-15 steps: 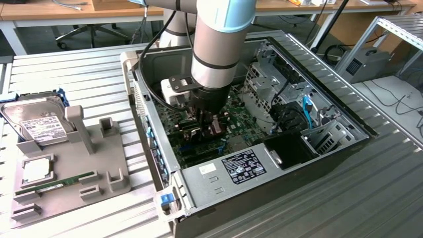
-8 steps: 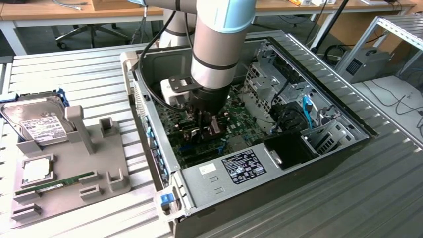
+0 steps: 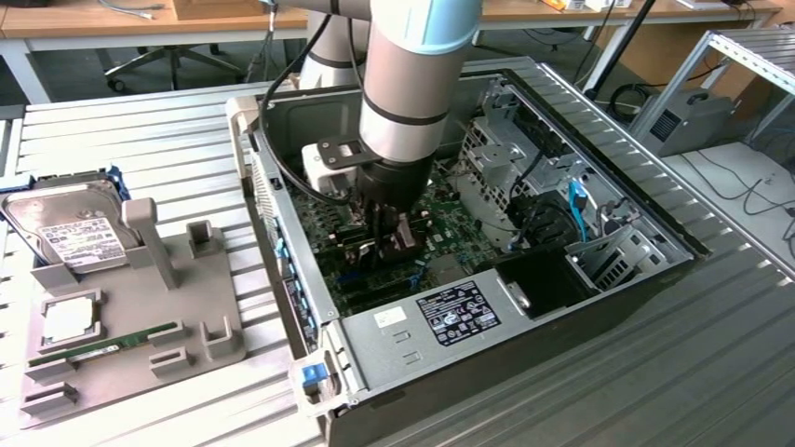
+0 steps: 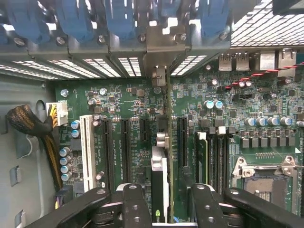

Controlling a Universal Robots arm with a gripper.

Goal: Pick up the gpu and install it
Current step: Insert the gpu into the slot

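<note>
Jaws (image 4: 164, 202) stand apart, one finger (image 4: 130, 206) on each side of the gpu (image 4: 160, 183), and a small gap shows on both sides of the card. They do not squeeze it.

Seen from the wrist, the gpu stands on its thin edge between the two black fingers. It runs straight away from the camera, down along a long slot in the green motherboard (image 4: 237, 123). Its silver end bracket (image 4: 161, 47) sits at the back wall of the case, in line with the row of blue clips (image 4: 118, 19).

In the exterior view the arm (image 3: 410, 84) reaches down into the open computer case (image 3: 497, 317), and the jaws are low over the board, near the case wall on the exterior view's left.

I think the placing step is almost done. The card looks like it is in its slot, though I cannot tell if it is pushed all the way down. Any move from here calls for a straight lift, so the fingers do not bump the card or the parts beside it.

Farther off, on the tabletop (image 3: 149, 130) at the exterior view's left, a grey holder (image 3: 137, 317) carries a silver hard drive (image 3: 69, 233) and a green RAM stick (image 3: 106, 349).
</note>
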